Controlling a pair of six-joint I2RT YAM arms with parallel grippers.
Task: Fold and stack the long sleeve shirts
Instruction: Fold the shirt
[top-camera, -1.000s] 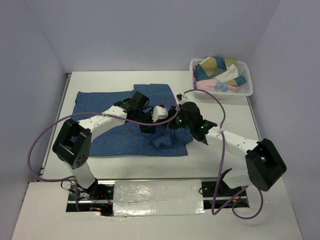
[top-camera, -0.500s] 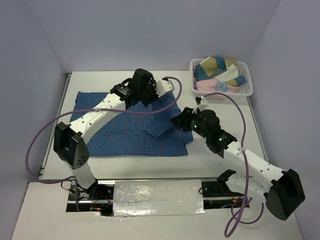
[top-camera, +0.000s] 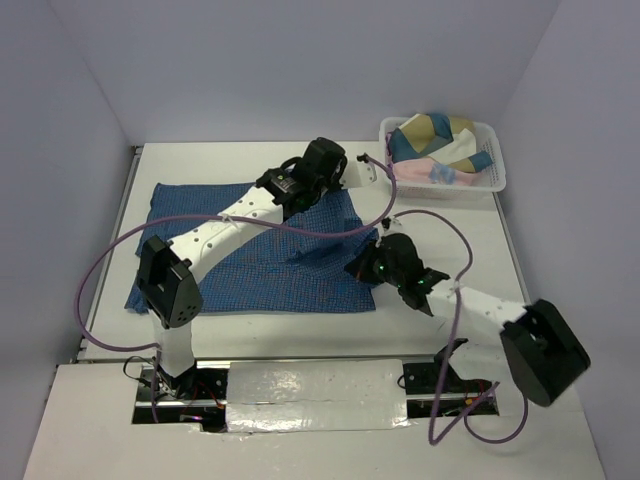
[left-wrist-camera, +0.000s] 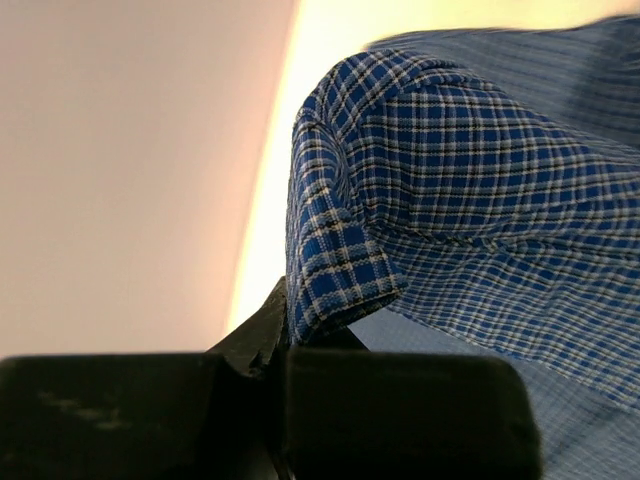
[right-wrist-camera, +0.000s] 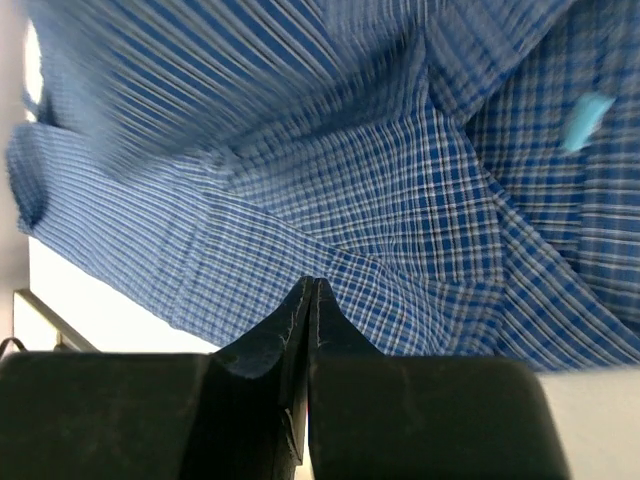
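The blue fine-checked shirt (top-camera: 240, 275) lies spread on the white table. My left gripper (top-camera: 342, 178) reaches over its far right corner and is shut on a folded, cuff-like edge of the shirt (left-wrist-camera: 340, 270), holding it up off the table. My right gripper (top-camera: 362, 268) is at the shirt's near right corner. Its jaws (right-wrist-camera: 310, 290) are pressed together, empty, over the checked cloth (right-wrist-camera: 400, 200). A raised fold (top-camera: 305, 255) casts a shadow mid-shirt.
A white basket (top-camera: 497, 182) at the far right holds several bunched garments (top-camera: 430, 140) in teal, tan and pink. The table's left edge (top-camera: 125, 200) and purple-grey walls bound the space. Purple cables loop off both arms.
My left gripper has swung from the shirt's middle to its far right corner, carrying the cloth edge. My right gripper has moved down and right to the near right corner.
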